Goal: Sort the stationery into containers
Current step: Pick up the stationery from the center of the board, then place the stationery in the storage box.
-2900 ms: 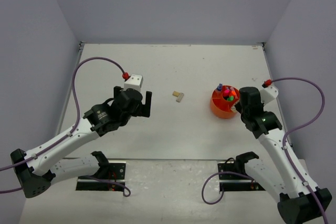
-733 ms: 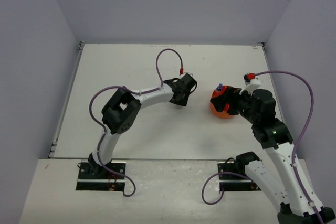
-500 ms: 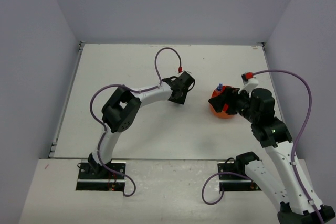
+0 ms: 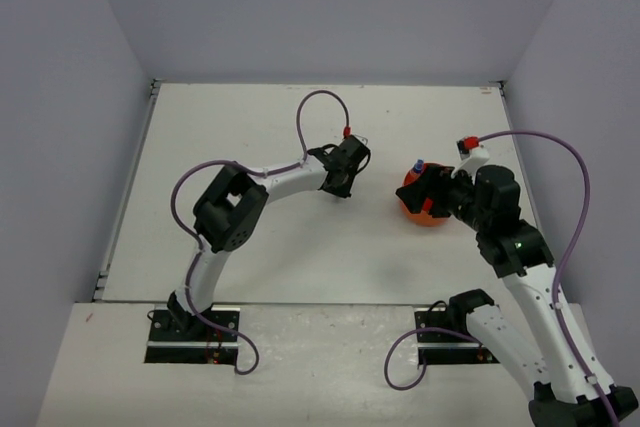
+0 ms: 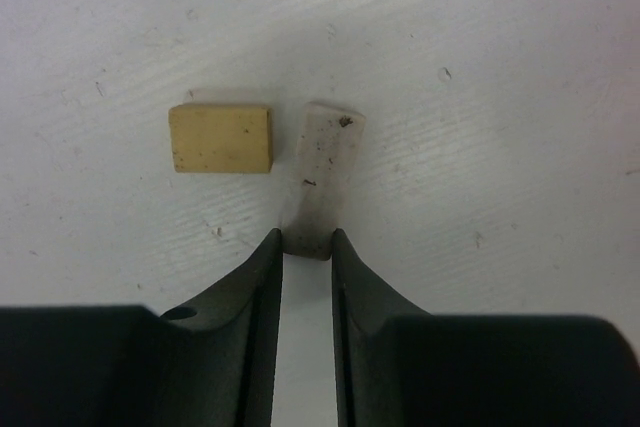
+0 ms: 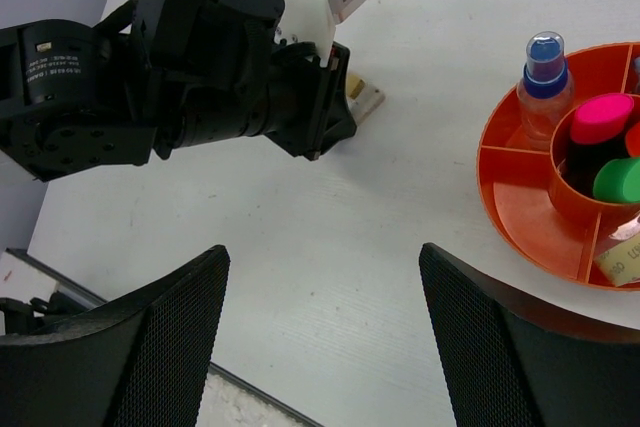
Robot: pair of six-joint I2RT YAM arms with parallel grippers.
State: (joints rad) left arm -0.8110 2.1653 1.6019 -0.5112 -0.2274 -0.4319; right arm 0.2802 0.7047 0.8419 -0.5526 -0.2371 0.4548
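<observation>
In the left wrist view, a tiny tan block (image 5: 221, 138) lies on the white table beside a longer pale grey-white block (image 5: 323, 172). My left gripper (image 5: 306, 237) pinches the near end of the pale block, with both fingertips touching its sides. Seen from above, the left gripper (image 4: 340, 183) hides both blocks. The orange pot (image 6: 520, 209) holds a pink-capped highlighter (image 6: 600, 119), a green-capped one (image 6: 617, 179) and a blue-capped piece (image 6: 545, 72). My right gripper (image 6: 325, 257) hangs open and empty over the pot (image 4: 415, 210).
The left arm's camera housing and a purple cable (image 4: 310, 112) arch over the table's middle. Grey walls close in the table on three sides. The table's near edge (image 6: 150, 342) shows below the right gripper's fingers.
My left arm has reached out to the blocks at the table's middle, and its jaws have narrowed onto the pale block. The right gripper has edged slightly left over the pot.
</observation>
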